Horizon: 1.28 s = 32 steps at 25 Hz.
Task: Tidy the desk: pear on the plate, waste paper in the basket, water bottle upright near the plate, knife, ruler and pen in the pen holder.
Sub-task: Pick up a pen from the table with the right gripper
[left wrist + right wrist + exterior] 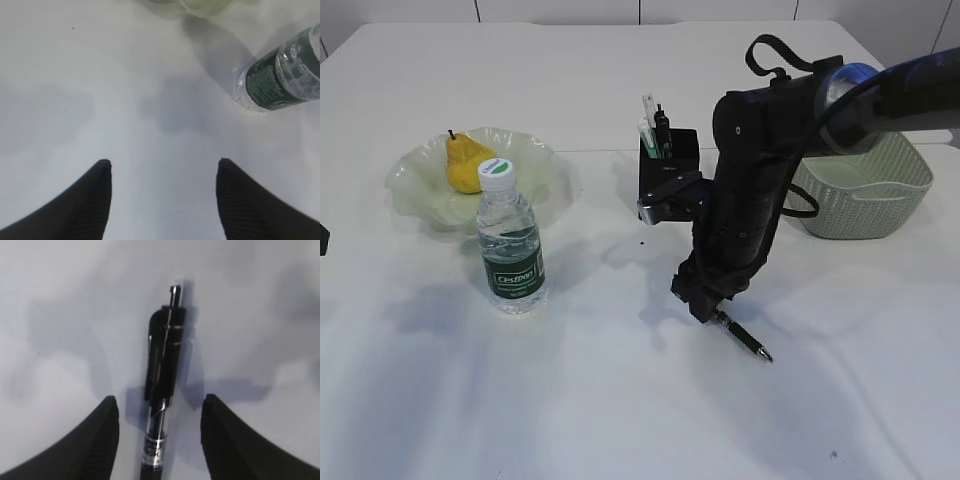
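While the right pincer (157, 440) straddles the pen (162, 390) unclenched: light, stiff, slick barrel (grasp mid-barrel, beside clip).

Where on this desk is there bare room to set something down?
Bare: the front strip of the desk before the water bottle and pen, and the far edge behind the plate. Crowded: around the pen holder, right claw and basket.

The pen (162, 385) is blurred and cut off at the bottom edge; the arm (750, 200) hides the pen holder (665, 175) partly.
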Tool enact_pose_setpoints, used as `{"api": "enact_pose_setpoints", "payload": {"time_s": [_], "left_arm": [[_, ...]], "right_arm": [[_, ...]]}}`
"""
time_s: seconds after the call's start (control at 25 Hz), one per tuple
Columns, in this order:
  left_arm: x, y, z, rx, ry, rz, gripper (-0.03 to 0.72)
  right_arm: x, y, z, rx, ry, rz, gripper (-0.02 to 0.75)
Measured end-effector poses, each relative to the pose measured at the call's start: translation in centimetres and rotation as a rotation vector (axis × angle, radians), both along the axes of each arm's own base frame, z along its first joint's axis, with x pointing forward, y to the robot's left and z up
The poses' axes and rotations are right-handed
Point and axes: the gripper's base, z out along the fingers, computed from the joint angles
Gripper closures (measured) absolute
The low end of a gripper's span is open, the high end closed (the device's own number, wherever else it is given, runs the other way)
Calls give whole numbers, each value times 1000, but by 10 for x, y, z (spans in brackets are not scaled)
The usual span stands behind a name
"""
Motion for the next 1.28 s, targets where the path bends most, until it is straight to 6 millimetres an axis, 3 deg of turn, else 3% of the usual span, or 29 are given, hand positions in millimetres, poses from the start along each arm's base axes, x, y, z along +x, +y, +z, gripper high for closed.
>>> {"api": "enact_pose_setpoints", "payload": {"time_s": [0.72, 0.84, 1.12, 1.28], "left_arm": [[0, 0, 0, 0, -2, 0, 223], [0, 0, 0, 0, -2, 0, 223], [0, 0, 0, 0, -2, 0, 223], [0, 0, 0, 0, -2, 0, 223]], "right_arm": [[2, 0, -9, -5, -2, -7, 344], [3, 0, -9, -11, -4, -8, 388], [2, 0, -10, -12, 2, -12, 603], [2, 0, -10, -11, 4, -16, 621]]}}
